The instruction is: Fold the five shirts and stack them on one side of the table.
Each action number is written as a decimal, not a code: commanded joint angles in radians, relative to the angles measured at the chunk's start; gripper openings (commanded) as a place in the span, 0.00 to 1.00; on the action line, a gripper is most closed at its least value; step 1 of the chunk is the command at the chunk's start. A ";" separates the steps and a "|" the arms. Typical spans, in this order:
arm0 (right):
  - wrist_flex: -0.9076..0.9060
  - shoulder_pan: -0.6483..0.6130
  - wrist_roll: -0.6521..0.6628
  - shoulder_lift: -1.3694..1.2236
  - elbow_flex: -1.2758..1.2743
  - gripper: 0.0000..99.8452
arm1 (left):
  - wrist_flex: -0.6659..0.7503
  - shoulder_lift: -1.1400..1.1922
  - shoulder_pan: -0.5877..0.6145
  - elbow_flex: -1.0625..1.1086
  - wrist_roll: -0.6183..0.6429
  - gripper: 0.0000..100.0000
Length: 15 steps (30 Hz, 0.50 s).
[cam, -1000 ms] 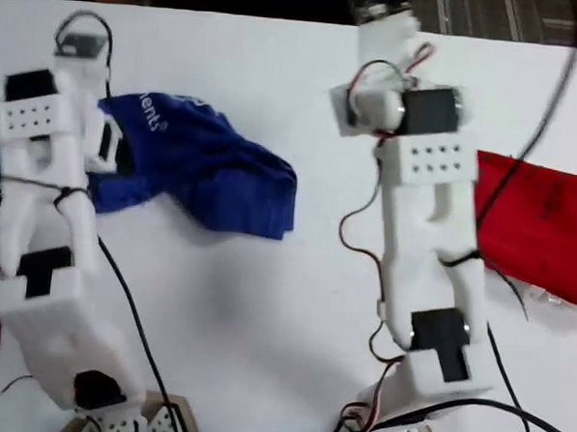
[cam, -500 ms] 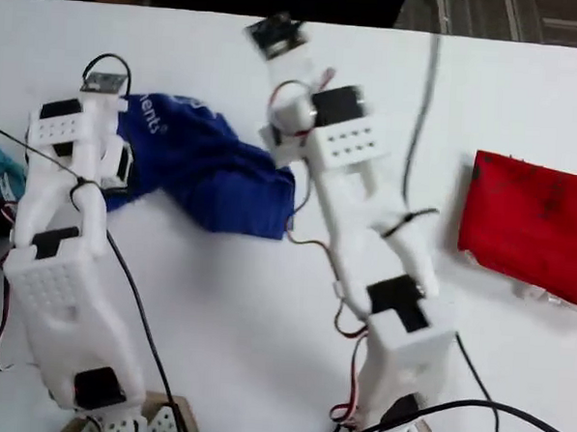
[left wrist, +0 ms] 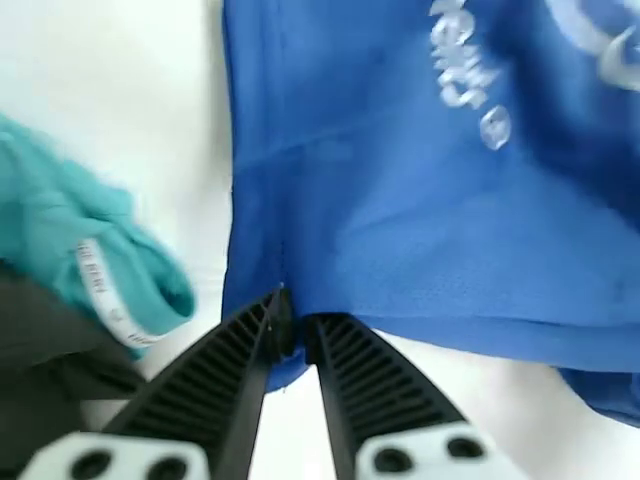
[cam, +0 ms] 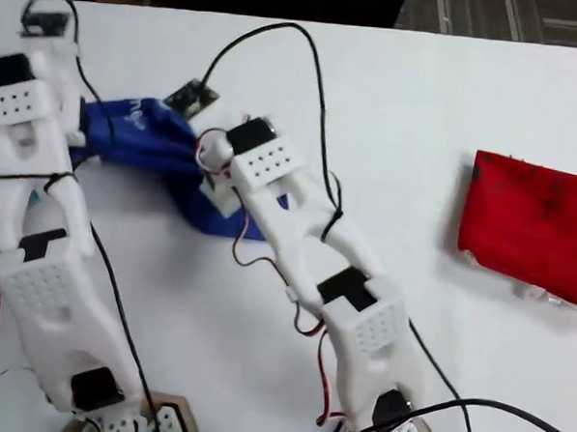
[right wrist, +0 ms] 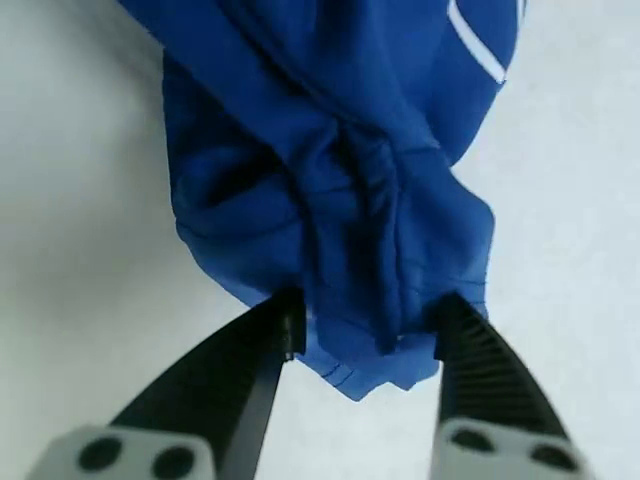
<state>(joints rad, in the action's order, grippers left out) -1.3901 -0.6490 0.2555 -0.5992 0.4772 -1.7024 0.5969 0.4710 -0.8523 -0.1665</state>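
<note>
A crumpled blue shirt (cam: 142,141) lies on the white table (cam: 420,107) at the far left. My left gripper (left wrist: 293,335) is shut on its hem, with the cloth pinched between the black fingers. The left arm (cam: 27,125) stands over the shirt's left end. My right gripper (right wrist: 367,325) is open, one finger on each side of a bunched corner of the blue shirt (right wrist: 330,180). The right arm (cam: 271,176) stretches across from the near middle to the shirt's right end. A folded red shirt (cam: 535,229) lies flat at the right edge.
A teal garment (left wrist: 90,260) sits bunched beside the blue shirt's hem, with something dark (left wrist: 40,350) next to it. Cables trail from both arms over the table. Bare white tabletop lies between the blue shirt and the red one.
The right arm has swung left, from beside the red shirt to the blue shirt's right end. The left arm has moved toward the far left corner, and the shirt is drawn out leftward.
</note>
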 commanded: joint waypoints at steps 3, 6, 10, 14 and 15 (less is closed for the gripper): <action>0.048 0.053 -0.002 -0.015 0.021 0.02 | -0.083 -0.023 0.020 -0.225 0.008 0.02; 0.005 0.094 -0.002 0.004 0.068 0.02 | -0.083 -0.023 0.029 -0.252 0.008 0.02; -0.094 0.162 -0.002 0.084 0.152 0.02 | -0.083 -0.023 0.031 -0.251 0.008 0.02; -0.156 0.208 -0.002 0.209 0.170 0.02 | -0.086 -0.054 0.031 -0.249 0.009 0.02; -0.171 0.209 -0.002 0.248 0.167 0.02 | -0.086 -0.080 0.031 -0.240 0.009 0.02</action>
<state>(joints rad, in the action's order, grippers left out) -1.5144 -0.4895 0.2555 -0.5040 0.6061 -1.7714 0.5969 0.4772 -1.0518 -0.1665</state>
